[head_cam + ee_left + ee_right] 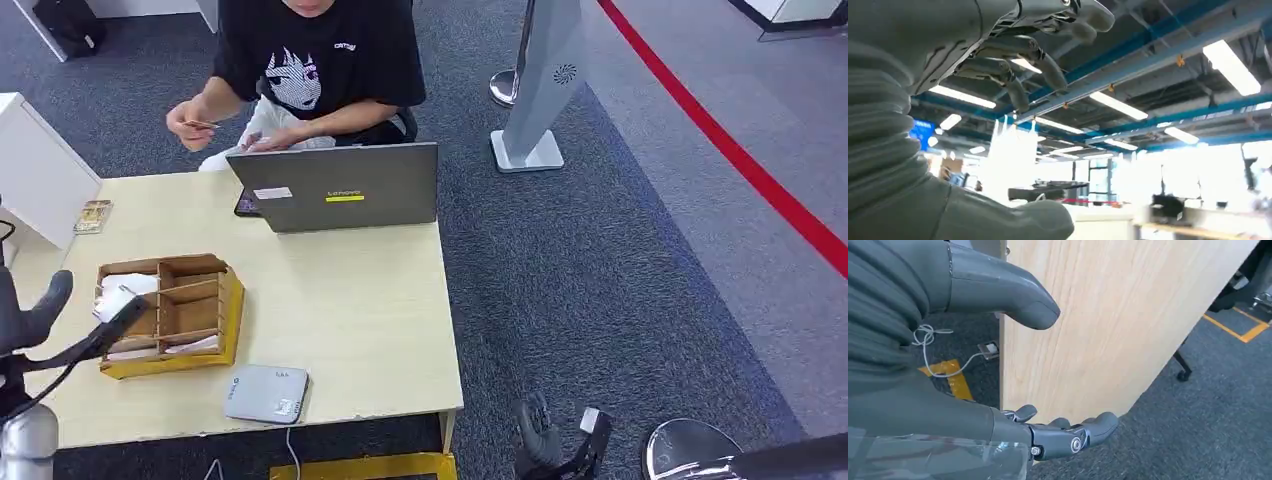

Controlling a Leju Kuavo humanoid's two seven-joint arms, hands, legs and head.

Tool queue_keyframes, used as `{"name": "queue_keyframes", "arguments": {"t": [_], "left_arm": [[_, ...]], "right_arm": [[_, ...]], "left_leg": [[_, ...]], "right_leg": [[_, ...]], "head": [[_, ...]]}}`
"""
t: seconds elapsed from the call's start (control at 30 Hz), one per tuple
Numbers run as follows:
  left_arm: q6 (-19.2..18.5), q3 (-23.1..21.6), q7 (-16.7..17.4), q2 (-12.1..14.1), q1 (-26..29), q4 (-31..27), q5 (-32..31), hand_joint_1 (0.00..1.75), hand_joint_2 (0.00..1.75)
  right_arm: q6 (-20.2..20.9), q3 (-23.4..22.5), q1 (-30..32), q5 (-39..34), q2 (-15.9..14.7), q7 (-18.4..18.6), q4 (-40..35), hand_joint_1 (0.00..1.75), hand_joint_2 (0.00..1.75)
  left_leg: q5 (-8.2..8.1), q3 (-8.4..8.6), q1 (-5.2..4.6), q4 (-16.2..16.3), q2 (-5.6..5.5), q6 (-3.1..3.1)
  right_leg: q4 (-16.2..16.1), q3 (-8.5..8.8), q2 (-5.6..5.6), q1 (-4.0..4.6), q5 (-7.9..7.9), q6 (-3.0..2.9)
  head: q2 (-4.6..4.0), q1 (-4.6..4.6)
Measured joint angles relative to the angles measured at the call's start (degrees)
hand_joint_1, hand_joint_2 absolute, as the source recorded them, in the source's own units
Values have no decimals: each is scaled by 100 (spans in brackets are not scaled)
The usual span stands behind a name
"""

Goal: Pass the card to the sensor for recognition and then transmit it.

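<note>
Grey laptop (pixel 340 186) lid reads "Lenovo"; yellow sticker beneath

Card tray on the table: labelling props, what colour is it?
Yellow base with brown wooden dividers, clearest in the head view.

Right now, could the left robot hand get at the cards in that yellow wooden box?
Probably yes. The left robot hand hovers empty beside the yellow box, its fingers already over the compartment holding white cards. Nothing lies between them; the box is open-topped.
</note>
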Motion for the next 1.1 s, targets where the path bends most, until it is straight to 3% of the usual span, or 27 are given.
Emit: {"name": "queue_keyframes", "arguments": {"t": [0.07, 0.17, 0.27, 0.33, 0.5, 0.7, 0.77, 0.83, 0.93, 1.0, 1.1], "left_arm": [[223, 0, -344, -260, 536, -488, 676, 0, 175], [97, 94, -1295, -853, 1454, -1217, 2653, 0, 175], [-629, 397, -1942, -1443, 2020, -1581, 3976, 0, 175], [-1055, 722, -2144, -1835, 2221, -1649, 4301, 0, 175], [-1207, 1379, -2128, -2474, 2537, -1444, 4318, 0, 175], [-1201, 1633, -2159, -2743, 2670, -1173, 4348, 0, 175], [-1417, 1666, -1865, -2754, 2682, -1068, 4421, 0, 175], [-1495, 1720, -1801, -2762, 2680, -687, 4324, 0, 175], [-1124, 1919, -2067, -2775, 2660, 237, 3563, 0, 175], [-1074, 2070, -2174, -2784, 2594, 809, 3218, 0, 175], [-1220, 2620, -2391, -2718, 2364, 1957, 2545, 0, 175]], "right_arm": [[39, -35, 46, -83, -2, -63, -2, 0, 175], [74, -158, 162, -229, -31, -157, -7, 0, 175], [98, -295, 255, -304, -79, -214, -13, 0, 175], [122, -378, 302, -330, -103, -251, -24, 0, 175], [155, -612, 438, -374, -151, -352, -55, 0, 175], [155, -748, 489, -374, -184, -358, -57, 0, 175], [146, -787, 497, -396, -195, -376, -57, 0, 175], [164, -879, 519, -400, -208, -387, -57, 0, 175], [216, -1034, 611, -398, -234, -402, -59, 0, 175], [284, -1124, 663, -389, -249, -389, -63, 0, 175], [424, -1316, 705, -378, -254, -284, -61, 0, 175]], "left_leg": [[-9, 1, -5, 0, 11, 8], [-22, 0, -10, 0, 9, 17], [-26, -4, -10, 0, 1, 24], [-27, -5, -9, 0, -1, 24], [-26, -2, -7, 0, -1, 24], [-23, 0, -3, 0, -1, 21], [-23, 1, -4, 0, -3, 21], [-23, 2, -6, 0, -3, 21], [-24, 1, -6, 0, -2, 21], [-25, 1, -9, 0, -2, 23], [-27, 4, -8, -1, 5, 23]], "right_leg": [[-3, -1, 8, -2, -5, 6], [-9, 0, 9, -4, -14, 19], [-11, 2, -5, -4, -19, 22], [-11, 2, -7, -4, -19, 22], [-11, 3, -7, -4, -18, 21], [-9, 5, -6, -3, -16, 19], [-9, 5, -8, -3, -17, 19], [-9, 6, -8, -3, -17, 19], [-9, 5, -6, -3, -17, 20], [-10, 5, -7, -3, -18, 21], [-10, 4, -1, -3, -18, 20]], "head": [[0, -4], [0, -2], [0, -2], [0, 0], [0, -4], [0, -4], [0, -2], [0, -4], [0, -4], [0, -4], [0, -2]]}}
